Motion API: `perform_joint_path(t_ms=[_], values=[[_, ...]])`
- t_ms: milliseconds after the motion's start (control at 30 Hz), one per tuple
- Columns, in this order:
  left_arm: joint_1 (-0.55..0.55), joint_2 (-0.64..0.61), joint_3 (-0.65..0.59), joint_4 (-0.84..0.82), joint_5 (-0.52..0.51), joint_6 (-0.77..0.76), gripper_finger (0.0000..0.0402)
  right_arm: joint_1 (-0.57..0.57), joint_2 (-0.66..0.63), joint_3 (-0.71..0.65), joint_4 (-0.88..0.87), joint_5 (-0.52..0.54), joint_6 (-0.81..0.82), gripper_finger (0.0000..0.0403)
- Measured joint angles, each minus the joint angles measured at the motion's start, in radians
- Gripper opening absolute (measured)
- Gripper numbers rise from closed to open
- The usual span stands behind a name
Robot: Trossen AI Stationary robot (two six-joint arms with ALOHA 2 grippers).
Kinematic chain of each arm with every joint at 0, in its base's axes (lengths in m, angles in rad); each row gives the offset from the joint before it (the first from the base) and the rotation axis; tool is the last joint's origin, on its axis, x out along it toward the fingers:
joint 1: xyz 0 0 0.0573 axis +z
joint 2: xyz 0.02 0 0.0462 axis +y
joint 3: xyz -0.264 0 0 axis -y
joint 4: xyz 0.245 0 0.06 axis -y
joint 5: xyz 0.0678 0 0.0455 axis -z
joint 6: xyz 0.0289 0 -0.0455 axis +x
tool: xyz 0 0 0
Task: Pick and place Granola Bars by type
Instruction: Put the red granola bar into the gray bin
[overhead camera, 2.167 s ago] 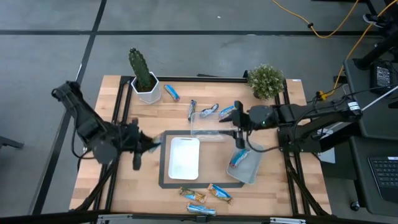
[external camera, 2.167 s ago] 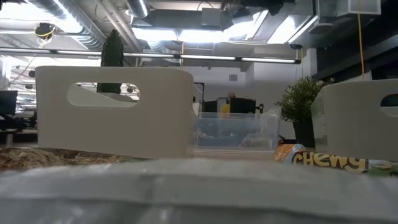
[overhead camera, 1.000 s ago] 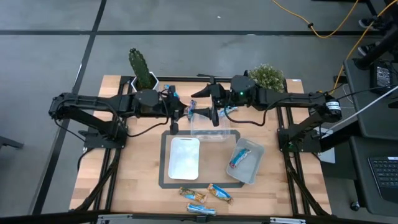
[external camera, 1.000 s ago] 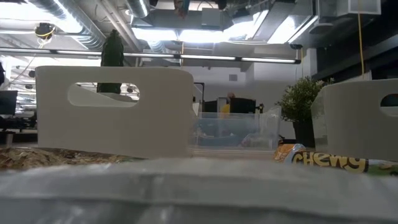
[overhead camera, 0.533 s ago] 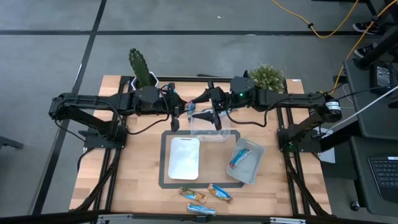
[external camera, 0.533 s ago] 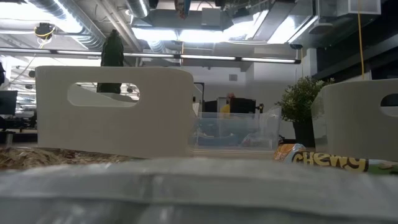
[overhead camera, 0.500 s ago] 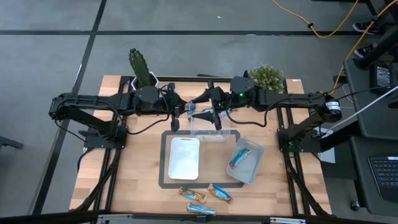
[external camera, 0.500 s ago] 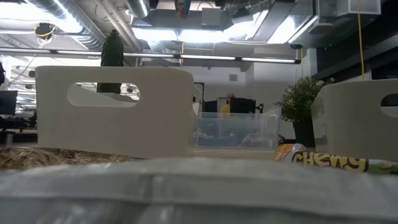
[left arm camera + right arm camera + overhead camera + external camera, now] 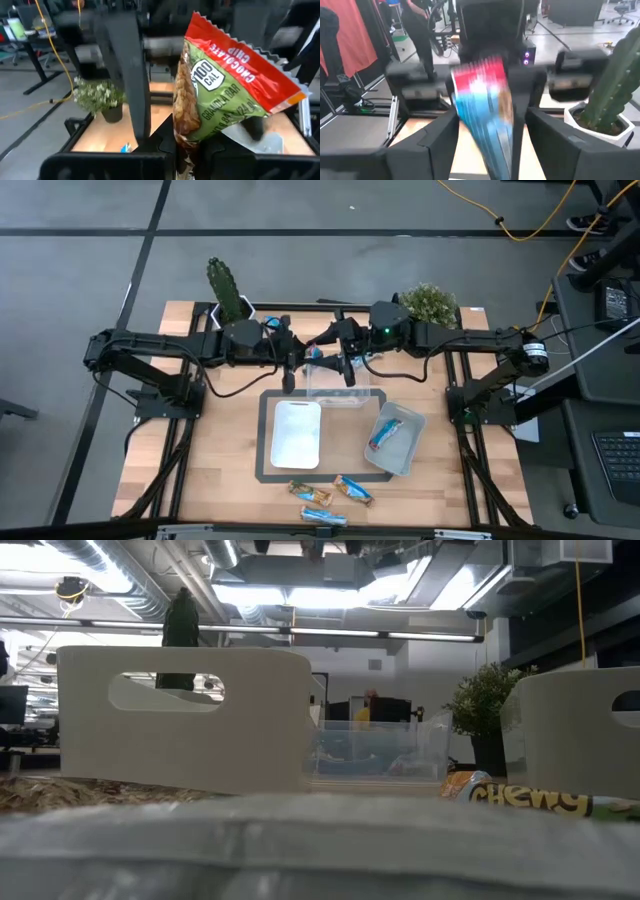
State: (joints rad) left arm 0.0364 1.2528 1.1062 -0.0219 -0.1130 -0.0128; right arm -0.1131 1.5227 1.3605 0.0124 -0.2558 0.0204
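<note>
My left gripper (image 9: pixel 292 368) and right gripper (image 9: pixel 338 362) face each other above the table's far middle, just beyond the clear tray (image 9: pixel 345 392). The left gripper (image 9: pixel 175 150) is shut on a green and red granola bar (image 9: pixel 220 85). The right gripper (image 9: pixel 487 150) is open around the same bar (image 9: pixel 485 112), closing. A blue-red bar (image 9: pixel 384 434) lies in the grey tray (image 9: pixel 404 458). Three bars lie flat near the table's near edge (image 9: pixel 325 498). More bars lie by the cactus (image 9: pixel 275 330) and behind the right gripper (image 9: pixel 366 358). My left gripper pinches the green and red bar by one end (image 9: pixel 181 136) between its two fingers, coming level from the table's left. The bar is lifted clear and sticks out past the fingertips. My right gripper has its two fingers open on either side of that bar, coming level from the table's right.
A white tray (image 9: pixel 297 452) sits on a dark mat left of the clear and grey trays. A potted cactus (image 9: pixel 230 298) stands at the far left, a bushy plant (image 9: pixel 428 308) at the far right. In the low view, tray walls (image 9: pixel 180 720) and a "Chewy" bar (image 9: pixel 530 800) show.
My left gripper has moved a little toward the table's right, closer to the right gripper, with its bar held. The right gripper has stayed over the clear tray's far side.
</note>
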Motion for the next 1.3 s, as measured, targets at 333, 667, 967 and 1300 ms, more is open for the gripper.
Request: perform_joint_path(t_ms=[333,667,967,1300], values=[[-0.001,-0.003,0.02,-0.035,0.003,0.005,0.0021,0.0,0.001,0.0,-0.001,0.001,-0.009,0.0139],[-0.001,-0.004,0.024,-0.101,0.009,-0.001,0.0016,0.0,0.004,-0.003,-0.007,0.001,-0.007,0.0124],[0.0,-0.004,0.025,-0.135,0.035,-0.023,0.0011,0.005,0.006,-0.004,-0.003,0.003,0.006,0.0145],[-0.001,0.016,0.017,-0.181,0.031,-0.026,0.0007,0.014,-0.004,0.002,0.111,-0.02,0.031,0.0144]])
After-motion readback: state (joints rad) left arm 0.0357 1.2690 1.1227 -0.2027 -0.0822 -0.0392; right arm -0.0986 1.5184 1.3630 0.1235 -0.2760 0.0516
